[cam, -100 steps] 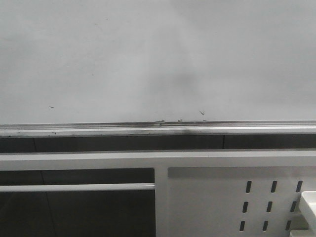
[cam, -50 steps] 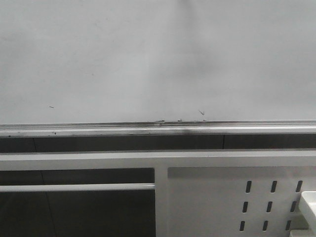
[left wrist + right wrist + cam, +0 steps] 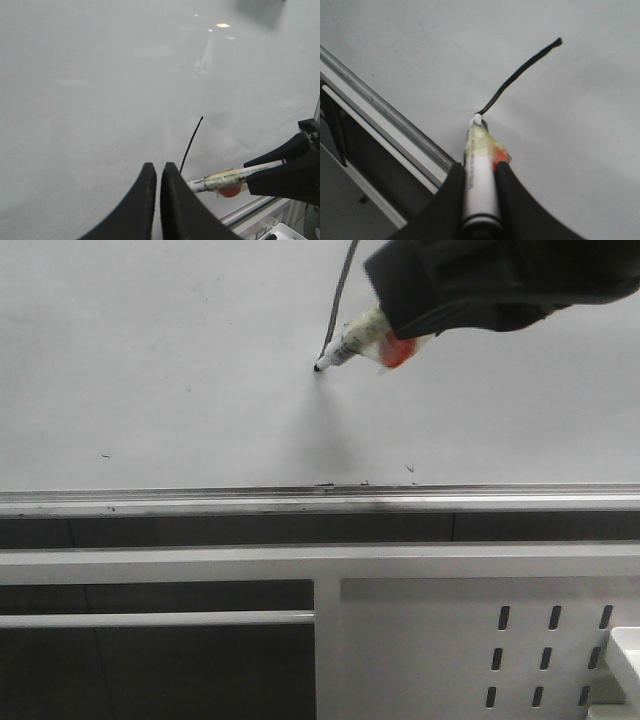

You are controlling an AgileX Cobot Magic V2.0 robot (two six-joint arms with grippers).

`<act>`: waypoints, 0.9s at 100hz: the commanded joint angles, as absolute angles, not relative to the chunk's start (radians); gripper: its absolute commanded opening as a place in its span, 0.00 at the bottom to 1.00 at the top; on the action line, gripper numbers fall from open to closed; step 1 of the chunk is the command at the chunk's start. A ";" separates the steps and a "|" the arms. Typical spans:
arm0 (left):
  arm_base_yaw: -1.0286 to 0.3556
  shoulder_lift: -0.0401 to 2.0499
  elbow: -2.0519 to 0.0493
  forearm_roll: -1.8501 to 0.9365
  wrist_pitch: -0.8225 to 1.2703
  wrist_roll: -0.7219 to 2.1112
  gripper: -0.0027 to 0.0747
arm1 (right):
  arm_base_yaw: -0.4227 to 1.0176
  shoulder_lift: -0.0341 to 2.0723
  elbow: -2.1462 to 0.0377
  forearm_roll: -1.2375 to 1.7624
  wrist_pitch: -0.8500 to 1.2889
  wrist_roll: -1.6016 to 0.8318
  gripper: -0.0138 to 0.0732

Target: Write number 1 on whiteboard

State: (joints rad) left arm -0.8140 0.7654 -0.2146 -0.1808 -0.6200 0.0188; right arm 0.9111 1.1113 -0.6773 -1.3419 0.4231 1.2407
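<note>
Right claw (image 3: 479,172) grips the marker (image 3: 352,343), tip on the whiteboard (image 3: 150,360) at the near-vertical number 1 (image 3: 340,295)'s foot; left claw (image 3: 156,172) pinched closed, empty.

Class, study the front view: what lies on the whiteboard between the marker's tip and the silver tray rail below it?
Bare board. In the front view, nothing marks the whiteboard between the marker tip and the tray rail, except tiny specks just above the rail.

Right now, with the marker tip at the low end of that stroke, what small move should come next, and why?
Probably lift the marker straight off the whiteboard. The right gripper holds it with its tip at the lower end of the number 1, a full slanted stroke; dragging further would likely distort it.
</note>
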 commanded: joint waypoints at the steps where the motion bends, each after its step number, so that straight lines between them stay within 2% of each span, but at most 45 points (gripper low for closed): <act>1: -0.817 0.761 -0.243 -0.183 -0.698 0.020 0.02 | 0.878 1.112 -0.700 -1.384 0.436 1.247 0.08; 24: -0.817 0.761 -0.243 -0.157 -0.691 0.020 0.02 | 0.920 1.050 -0.702 -1.320 0.308 1.247 0.08; 40: -0.817 0.765 -0.243 0.166 -0.659 0.020 0.05 | 1.034 0.985 -0.702 -1.270 0.398 1.218 0.08; 52: -0.817 0.795 -0.245 0.346 -0.644 0.020 0.20 | 1.093 0.983 -0.702 -1.131 0.502 1.058 0.08; 64: -0.817 0.851 -0.246 0.377 -0.623 0.020 0.49 | 1.112 0.985 -0.704 -0.936 0.541 0.914 0.08; 71: -0.817 0.892 -0.253 0.417 -0.623 0.020 0.60 | 1.114 0.985 -0.718 -0.877 0.562 0.869 0.08; 77: -0.817 0.927 -0.263 0.478 -0.623 0.020 0.62 | 1.114 0.987 -0.739 -0.847 0.589 0.835 0.08; 90: -0.817 1.005 -0.304 0.584 -0.625 0.020 0.57 | 1.114 1.000 -0.812 -0.763 0.641 0.743 0.08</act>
State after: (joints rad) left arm -0.8140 0.9696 -0.2479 0.5351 -0.5539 0.0205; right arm 1.1155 1.0016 -0.7387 -0.7838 0.6336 0.8154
